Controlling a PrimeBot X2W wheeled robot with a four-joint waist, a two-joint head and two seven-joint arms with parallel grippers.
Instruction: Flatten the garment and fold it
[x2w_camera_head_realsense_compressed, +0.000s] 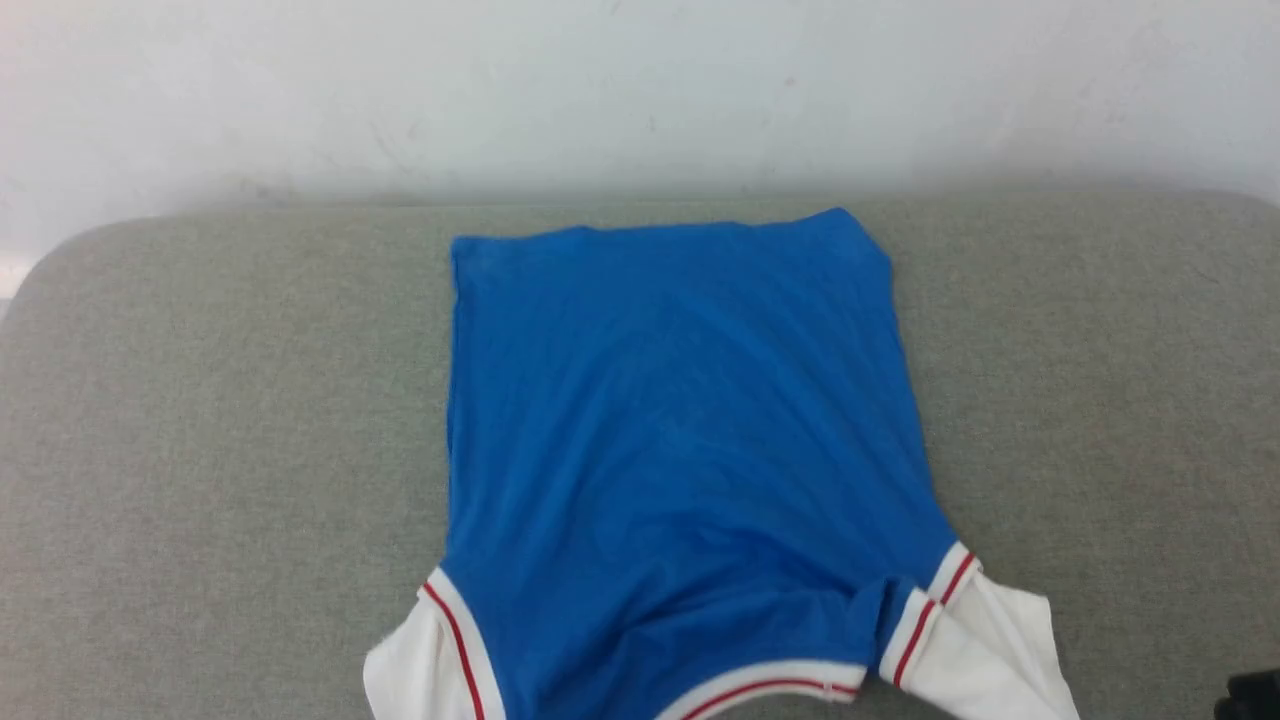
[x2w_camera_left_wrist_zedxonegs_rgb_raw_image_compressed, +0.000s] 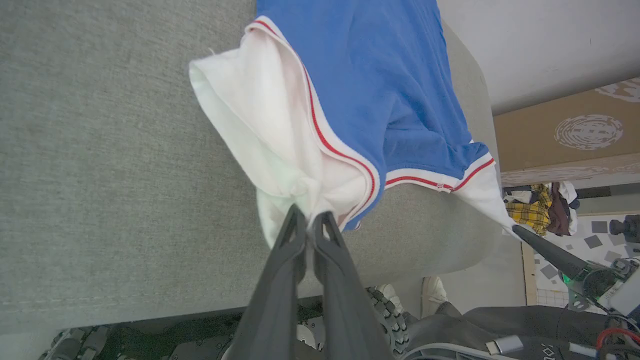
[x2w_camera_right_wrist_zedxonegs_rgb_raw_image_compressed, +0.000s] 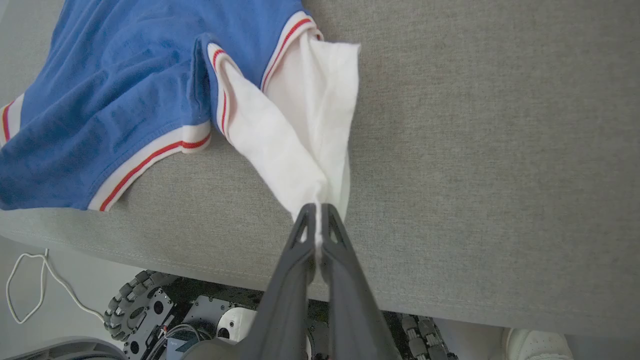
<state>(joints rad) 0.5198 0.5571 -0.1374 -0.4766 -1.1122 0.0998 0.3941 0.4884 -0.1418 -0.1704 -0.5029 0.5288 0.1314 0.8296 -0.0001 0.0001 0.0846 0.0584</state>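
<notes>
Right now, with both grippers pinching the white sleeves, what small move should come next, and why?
Probably ease the two sleeves apart, outward. The left gripper and right gripper are each shut on a white sleeve of the garment, yet a blue fold bunches beside the right sleeve, so that end isn't flat.

Blue garment (x2w_camera_head_realsense_compressed: 680, 450) spread flat, white sleeves toward near edge
</notes>
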